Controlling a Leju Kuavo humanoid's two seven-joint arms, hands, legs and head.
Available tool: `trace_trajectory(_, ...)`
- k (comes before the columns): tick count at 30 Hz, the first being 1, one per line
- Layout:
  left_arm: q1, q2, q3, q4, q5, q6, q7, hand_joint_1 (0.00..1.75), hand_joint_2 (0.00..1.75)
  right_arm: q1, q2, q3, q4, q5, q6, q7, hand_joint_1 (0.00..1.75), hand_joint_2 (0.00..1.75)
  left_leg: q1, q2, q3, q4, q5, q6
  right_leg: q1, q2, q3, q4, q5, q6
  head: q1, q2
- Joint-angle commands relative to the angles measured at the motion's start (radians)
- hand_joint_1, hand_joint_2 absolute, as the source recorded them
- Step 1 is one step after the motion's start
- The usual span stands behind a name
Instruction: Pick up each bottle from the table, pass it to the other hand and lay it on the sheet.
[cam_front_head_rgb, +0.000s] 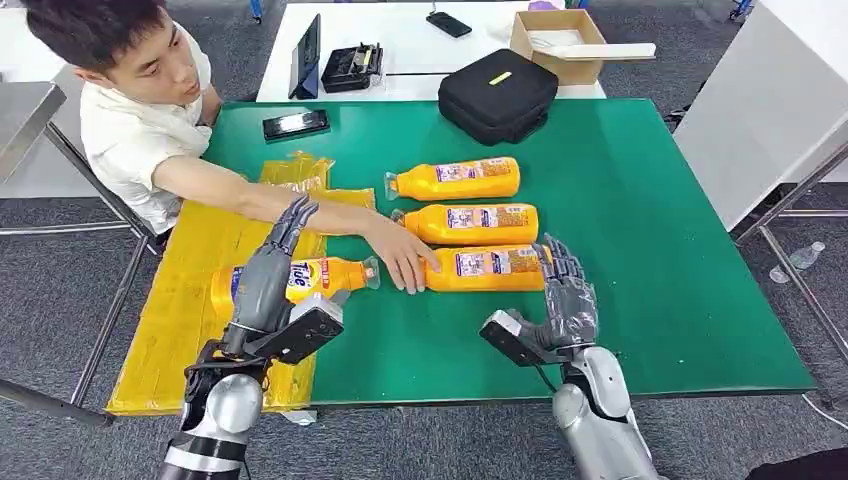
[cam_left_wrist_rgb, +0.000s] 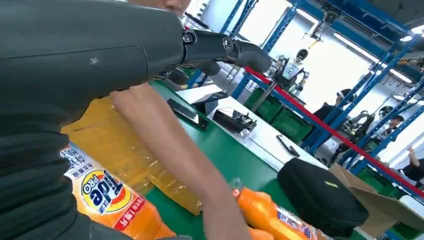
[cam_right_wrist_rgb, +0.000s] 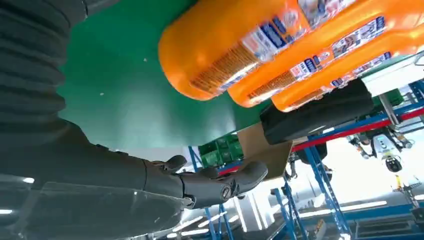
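While the person's hand touched the nearest bottle on the table, both robot hands, right and left, were spread and held nothing; it looked heavy, rigid, slick: grip mid-body.

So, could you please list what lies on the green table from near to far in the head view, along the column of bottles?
Nearest orange plastic bottle under the person's hand, middle orange bottle, farthest orange bottle, black zipped case.

Left robot hand and right robot hand both hover with fingers extended, empty.
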Motion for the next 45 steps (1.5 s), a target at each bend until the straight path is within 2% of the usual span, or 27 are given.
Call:
trace_trajectory(1, 0.092, -0.046, -0.015, -0.062, 0.157, -0.016, -0.042, 0.00, 1.75, -0.040, -0.070, -0.003, 0.078, 0.094, 0.106, 0.152, 0.00, 1.75, 0.000, 0.002, 0.002, 0.000, -0.001, 0.001, 0.000, 0.000, 0.002, -0.001, 0.000, -0.002, 0.000, 0.000)
trace_trajectory(5, 0.095, -0.039, -0.029, -0.048, 0.115, 0.033, -0.041, 0.00, 1.75, -0.067, -0.075, -0.007, 0.150, 0.112, 0.153, 0.177, 0.00, 1.75, -0.001, 0.000, 0.001, -0.001, 0.000, 0.001, -0.001, -0.001, 0.002, -0.001, 0.000, -0.001, 0.000, 0.000)
trace_trajectory(11, 0.079, -0.039, -0.044, -0.037, 0.093, 0.044, -0.039, 0.00, 1.75, -0.122, -0.069, 0.030, 0.193, 0.129, 0.187, 0.196, 0.00, 1.75, -0.001, 0.004, 0.002, 0.000, -0.001, 0.001, 0.000, 0.002, 0.002, -0.001, 0.001, -0.004, 0.000, 0.000)
trace_trajectory(17, 0.057, -0.042, -0.064, -0.010, 0.094, 0.045, -0.043, 0.00, 1.75, -0.200, -0.057, 0.063, 0.298, 0.113, 0.240, 0.206, 0.00, 1.75, -0.001, 0.003, 0.001, 0.000, 0.000, 0.001, -0.001, 0.002, 0.000, -0.001, 0.001, -0.001, 0.000, 0.000)
trace_trajectory(21, 0.051, -0.049, -0.059, -0.034, 0.093, 0.037, -0.038, 0.00, 1.75, -0.239, -0.083, 0.098, 0.387, 0.111, 0.276, 0.239, 0.00, 1.75, -0.001, 0.003, 0.002, 0.000, 0.000, 0.002, 0.000, 0.002, 0.002, -0.002, 0.001, -0.002, 0.000, 0.000)
trace_trajectory(32, 0.062, -0.050, -0.055, -0.041, 0.086, 0.029, -0.033, 0.00, 1.75, -0.259, -0.095, 0.100, 0.379, 0.127, 0.255, 0.267, 0.00, 1.75, -0.001, 0.001, 0.002, 0.000, 0.000, 0.001, -0.001, 0.000, 0.002, -0.001, 0.001, 0.000, 0.000, 0.000)
trace_trajectory(36, 0.052, -0.049, -0.064, -0.029, 0.089, 0.030, -0.042, 0.00, 1.75, -0.294, -0.089, 0.096, 0.410, 0.120, 0.277, 0.266, 0.00, 1.75, -0.001, 0.001, 0.002, 0.000, 0.001, 0.002, -0.001, 0.000, 0.002, -0.001, 0.002, -0.001, 0.000, 0.000)
trace_trajectory(37, 0.047, -0.049, -0.067, -0.031, 0.090, 0.029, -0.044, 0.00, 1.75, -0.311, -0.095, 0.099, 0.441, 0.108, 0.316, 0.248, 0.00, 1.75, -0.002, 0.001, 0.001, 0.000, 0.001, 0.003, -0.002, 0.000, 0.001, 0.000, 0.002, 0.000, 0.000, 0.000)
trace_trajectory(38, 0.042, -0.046, -0.070, -0.029, 0.091, 0.028, -0.046, 0.00, 1.75, -0.326, -0.113, 0.117, 0.475, 0.107, 0.343, 0.241, 1.69, 1.75, -0.001, 0.002, 0.002, 0.000, 0.001, 0.003, -0.001, 0.000, 0.002, -0.001, 0.002, 0.000, 0.000, 0.000)
trace_trajectory(39, 0.038, -0.043, -0.072, -0.028, 0.095, 0.027, -0.050, 0.00, 1.75, -0.342, -0.130, 0.129, 0.510, 0.093, 0.378, 0.234, 1.75, 1.75, -0.001, 0.002, 0.002, 0.000, 0.001, 0.003, 0.000, 0.000, 0.002, -0.001, 0.002, -0.001, 0.000, 0.000)
trace_trajectory(45, 0.016, -0.029, -0.080, -0.001, 0.109, 0.028, -0.064, 0.00, 1.75, -0.380, -0.229, 0.192, 0.615, 0.026, 0.504, 0.197, 1.75, 1.75, -0.001, -0.002, 0.003, 0.000, 0.003, 0.004, 0.000, -0.005, 0.005, -0.003, 0.003, 0.000, 0.000, 0.000)
